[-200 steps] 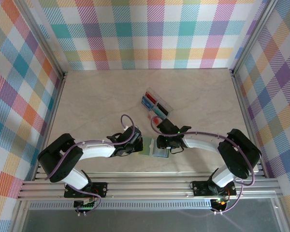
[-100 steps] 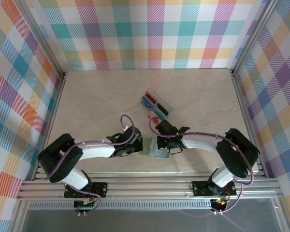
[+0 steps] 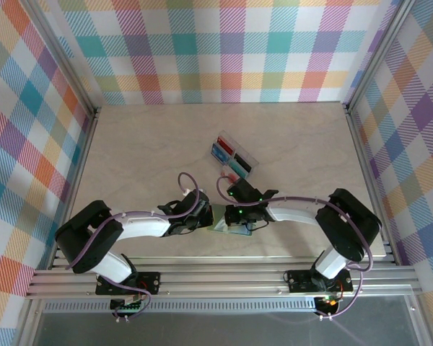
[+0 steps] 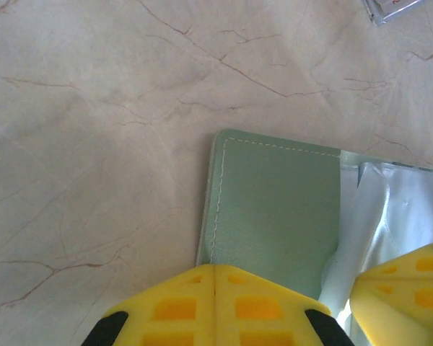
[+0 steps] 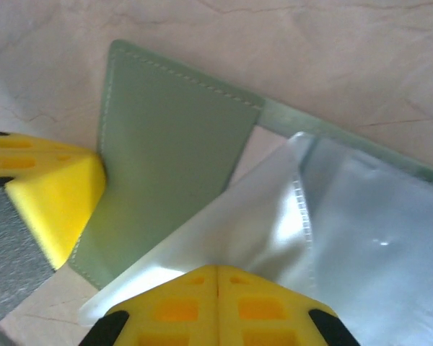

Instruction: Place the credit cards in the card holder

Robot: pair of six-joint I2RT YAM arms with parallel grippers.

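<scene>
Top external: my left end effector (image 3: 206, 218) is clamped on the holder (image 3: 221, 225), steadying its left flap on the counter (image 3: 144, 158). At the holder's right, my right end effector (image 5: 216, 272) pinches the clear sleeve (image 5: 346, 216), likely to open it. Cards (image 3: 221, 151) sit beyond the holder in a tray (image 3: 252, 160).

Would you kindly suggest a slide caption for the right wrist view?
Right claw pinches the clear sleeve of the card holder; left claw grips its other side.
</scene>
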